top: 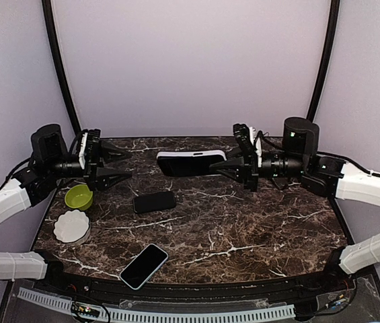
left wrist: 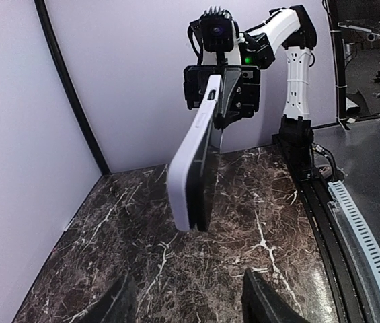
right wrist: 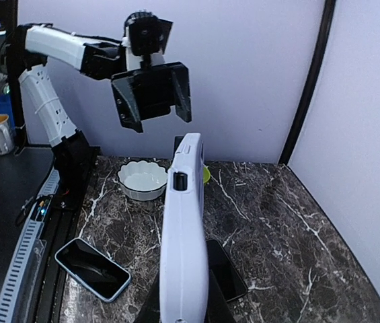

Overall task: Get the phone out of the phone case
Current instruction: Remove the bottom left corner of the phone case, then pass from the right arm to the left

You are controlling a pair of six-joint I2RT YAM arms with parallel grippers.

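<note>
Top external view: your right gripper pinches one short end of the white phone case, holding it level in the air above the far part of the marbled worktop, with the dark phone seated inside. The left gripper faces it from the other side, fingers spread and empty, near the free end but clear of it. In the left wrist view the phone case hangs edge-on, white shell on one side, dark glass on the other. Below, a green bowl, a white scalloped dish and two loose smartphones lie well apart from the action. Expect the shell to be soft and springy, and the handset stiff, smooth and breakable if it drops from up there. You would likely do best to take the free end with the left gripper, catching the shell's lip at a corner rather than the glass, and peel it back while the right holds firm. A grip across both faces would only clamp phone and shell together.
</note>
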